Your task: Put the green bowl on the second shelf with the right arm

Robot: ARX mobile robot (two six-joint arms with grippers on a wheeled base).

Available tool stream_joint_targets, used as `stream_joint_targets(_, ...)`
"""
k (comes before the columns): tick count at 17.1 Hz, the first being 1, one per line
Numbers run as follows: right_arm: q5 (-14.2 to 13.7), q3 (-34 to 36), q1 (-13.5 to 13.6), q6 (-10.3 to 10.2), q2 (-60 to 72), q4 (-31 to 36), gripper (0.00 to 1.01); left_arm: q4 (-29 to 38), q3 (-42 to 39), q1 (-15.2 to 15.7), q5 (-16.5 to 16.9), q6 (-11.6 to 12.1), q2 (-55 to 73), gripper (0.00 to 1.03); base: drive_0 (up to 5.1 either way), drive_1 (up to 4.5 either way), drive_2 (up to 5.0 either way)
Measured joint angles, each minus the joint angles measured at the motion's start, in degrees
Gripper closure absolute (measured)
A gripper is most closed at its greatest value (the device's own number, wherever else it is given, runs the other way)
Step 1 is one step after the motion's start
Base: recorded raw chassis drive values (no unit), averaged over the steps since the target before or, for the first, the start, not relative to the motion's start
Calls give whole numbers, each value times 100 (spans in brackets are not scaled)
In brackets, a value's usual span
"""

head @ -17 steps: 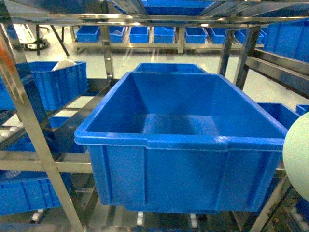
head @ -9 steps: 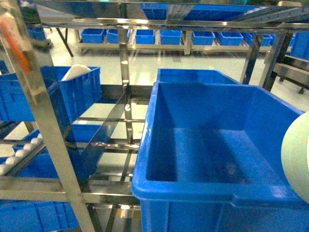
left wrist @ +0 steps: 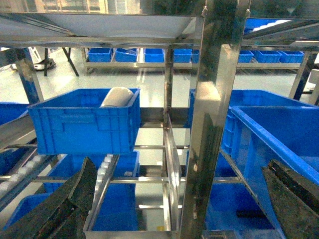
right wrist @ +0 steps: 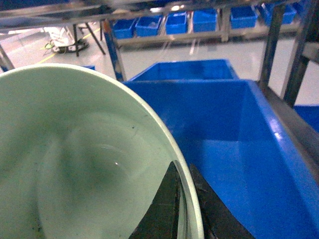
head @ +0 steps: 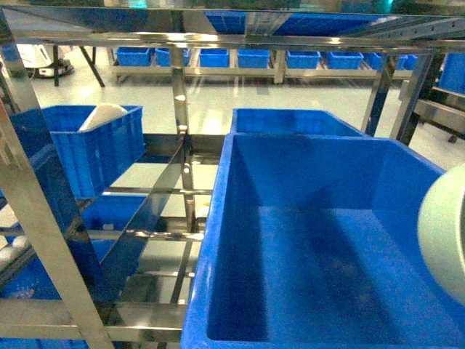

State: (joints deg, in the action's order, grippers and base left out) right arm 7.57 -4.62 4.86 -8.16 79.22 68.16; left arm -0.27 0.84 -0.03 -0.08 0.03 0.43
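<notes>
One green bowl [right wrist: 75,159] sits pinched by its rim in my right jaws, held above the big blue crate [head: 320,240] on the shelf, while my left jaws hang open, empty.

All views facing blue crate [head: 327,240]

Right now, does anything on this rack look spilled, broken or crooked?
Nothing stands out. The pale mint-green bowl sits clean and whole in the right gripper, and the large deep blue plastic crate below lies empty and square.
</notes>
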Motion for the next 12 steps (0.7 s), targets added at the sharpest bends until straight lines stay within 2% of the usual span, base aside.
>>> stream_joint_targets(2, 533, -981, 0, -267, 1003, -852, 98, 7, 0, 0, 2, 0, 0, 5, 0, 0, 0)
stream_joint_targets(4, 892, -1912, 50, -426, 1873, -1475, 98, 7, 0, 0, 0, 0, -2, 5, 0, 0, 0)
stream_joint_targets(5, 883, -2282, 118, -424, 2249, -1523, 98, 7, 0, 0, 2, 0, 0, 5, 0, 0, 0)
stream_joint_targets(7, 739, -2944, 199, -273, 2992, -1635, 98, 4, 0, 0, 2, 0, 0, 5, 0, 0, 0)
stream_joint_targets(10, 739, -3838, 236, -138, 4024, -2385, 98, 4, 0, 0, 2, 0, 0, 5, 0, 0, 0)
stream_joint_targets(12, 586, -4210, 306, -111, 4503, -2345, 98, 4, 0, 0, 2, 0, 0, 5, 0, 0, 0)
